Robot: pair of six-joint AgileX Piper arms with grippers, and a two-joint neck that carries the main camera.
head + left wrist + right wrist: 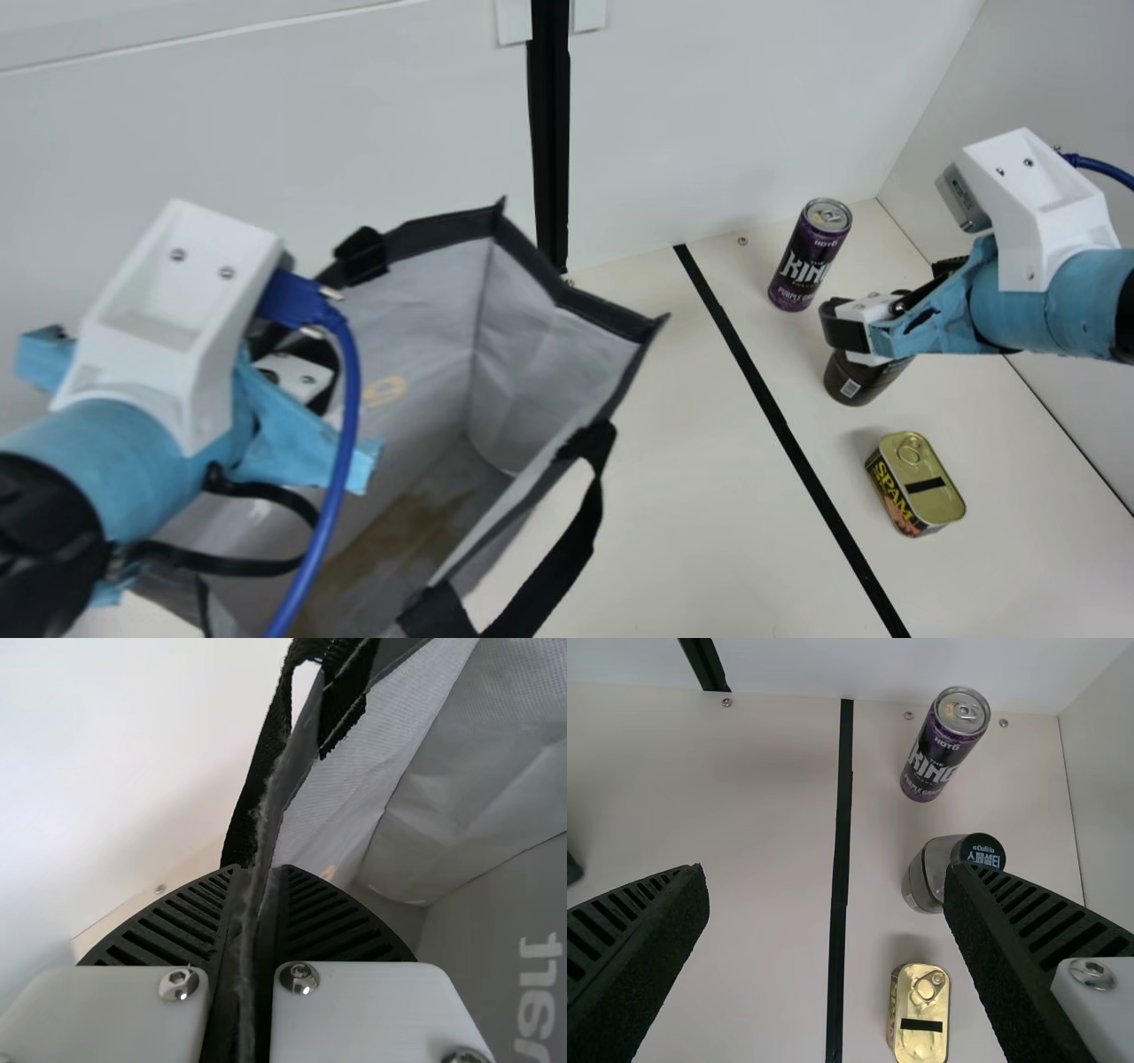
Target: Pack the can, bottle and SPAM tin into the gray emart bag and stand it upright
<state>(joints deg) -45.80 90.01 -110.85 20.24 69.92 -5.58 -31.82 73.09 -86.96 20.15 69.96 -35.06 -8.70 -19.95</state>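
At the back, a white wall (pixel 753 106); in front of it, a cream table (pixel 691 523) crossed by a black line (pixel 760 388). To the left of the line, the gray bag (pixel 554 359): mouth open, pale interior exposed, brown patch (pixel 390 540) across the bottom inside, black handle (pixel 567 540) drooping on the side towards the line. At the bag's rim, the left gripper (pixel 306 363): closed, with the edge of the fabric pinched between both ribbed fingers. Over the right part of the table, the right gripper (pixel 858 323): spread wide, nothing between the fingers; contact with the bottle (pixel 855 383) impossible to determine. To the right of the line, a loose row. Near the wall, the purple can (pixel 804 266), upright. In the middle, the bottle, dark-capped, upper part partly hidden by the right gripper in the main view. Farthest from the wall, the SPAM tin (pixel 935 492), pull-ring lid facing up, black strip across it.
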